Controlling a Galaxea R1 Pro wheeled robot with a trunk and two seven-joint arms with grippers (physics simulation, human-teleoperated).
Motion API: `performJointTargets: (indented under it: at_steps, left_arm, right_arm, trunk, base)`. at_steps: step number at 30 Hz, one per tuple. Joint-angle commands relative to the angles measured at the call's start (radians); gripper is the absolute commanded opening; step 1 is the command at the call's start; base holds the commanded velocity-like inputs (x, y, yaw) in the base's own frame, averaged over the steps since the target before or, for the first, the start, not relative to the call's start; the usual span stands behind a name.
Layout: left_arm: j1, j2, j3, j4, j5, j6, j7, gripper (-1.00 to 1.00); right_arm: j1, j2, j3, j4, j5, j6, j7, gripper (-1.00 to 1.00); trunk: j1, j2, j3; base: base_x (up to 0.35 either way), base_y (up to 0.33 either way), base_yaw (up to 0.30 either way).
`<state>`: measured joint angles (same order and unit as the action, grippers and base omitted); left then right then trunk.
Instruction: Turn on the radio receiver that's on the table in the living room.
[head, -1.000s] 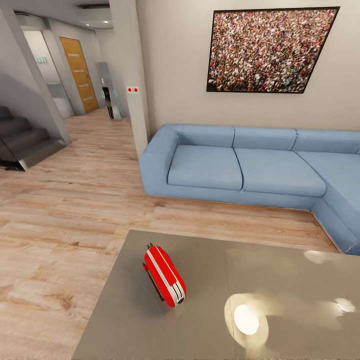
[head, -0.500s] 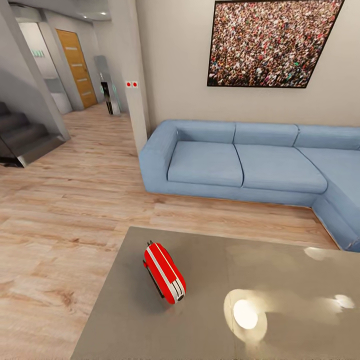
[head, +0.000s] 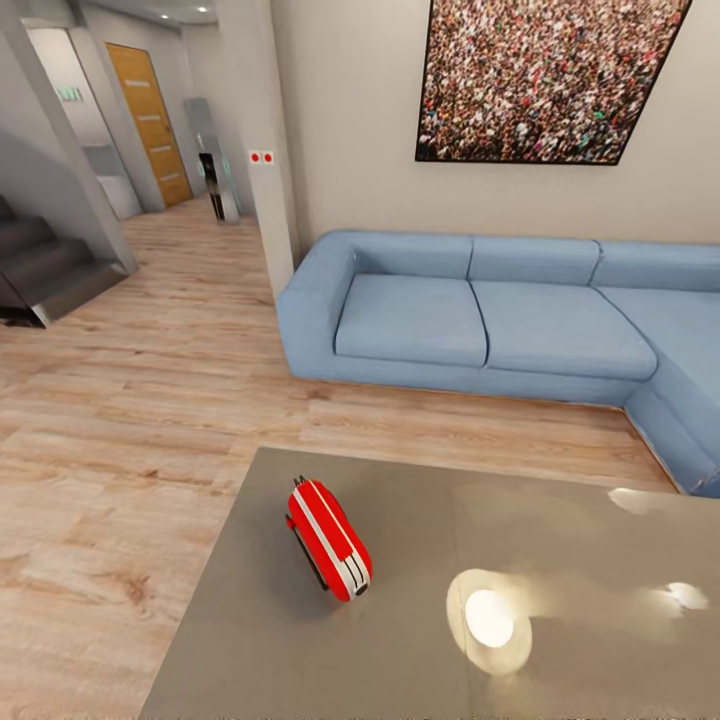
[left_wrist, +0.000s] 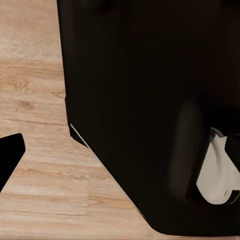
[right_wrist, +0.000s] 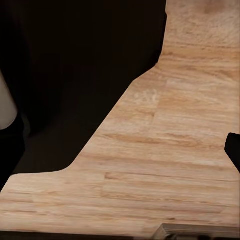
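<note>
You are looking down across the living room from the head camera, and the radio receiver (head: 329, 539) is lying on the table (head: 420, 650), near its left edge and towards the far end of the glossy grey top. It is resting on its long side, running at a slant, with the white dial end pointing towards you and to the right, and the black strap running along its left flank. A bright lamp reflection (head: 489, 618) is glowing on the tabletop to the right of the radio, well apart from it. Beyond the table the wood plank floor (head: 130, 420) is stretching to the blue sofa (head: 480, 320), which is sitting under the crowd picture (head: 545, 80); stairs (head: 40, 270) and an orange door (head: 150, 120) are showing far off on the left. Your wrist cameras are facing the dark robot body (left_wrist: 150, 100) over floorboards, with a black tip at a frame edge in each, so I cannot tell whether either gripper is spread or pressed together.
</note>
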<state>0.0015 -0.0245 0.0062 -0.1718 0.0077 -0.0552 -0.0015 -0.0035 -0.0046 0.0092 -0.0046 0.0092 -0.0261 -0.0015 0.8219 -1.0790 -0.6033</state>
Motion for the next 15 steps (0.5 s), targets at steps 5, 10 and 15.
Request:
performJointTargets:
  at_steps: [5, 10, 15]
  left_arm:
    - [0.0, 0.0, 0.0, 0.0, 0.0, 0.0, 0.0, 1.0]
    - [0.0, 0.0, 0.0, 0.0, 0.0, 0.0, 0.0, 1.0]
    - [0.0, 0.0, 0.0, 0.0, 0.0, 0.0, 0.0, 1.0]
  right_arm:
    - [0.0, 0.0, 0.0, 0.0, 0.0, 0.0, 0.0, 1.0]
    - [0.0, 0.0, 0.0, 0.0, 0.0, 0.0, 0.0, 1.0]
    - [0.0, 0.0, 0.0, 0.0, 0.0, 0.0, 0.0, 1.0]
  trunk:
    - [0.0, 0.0, -0.008]
    - [0.0, 0.0, -0.016]
    - [0.0, 0.0, -0.024]
  base:
    - [0.0, 0.0, 0.0]
    - [0.0, 0.0, 0.0]
    - [0.0, 0.0, 0.0]
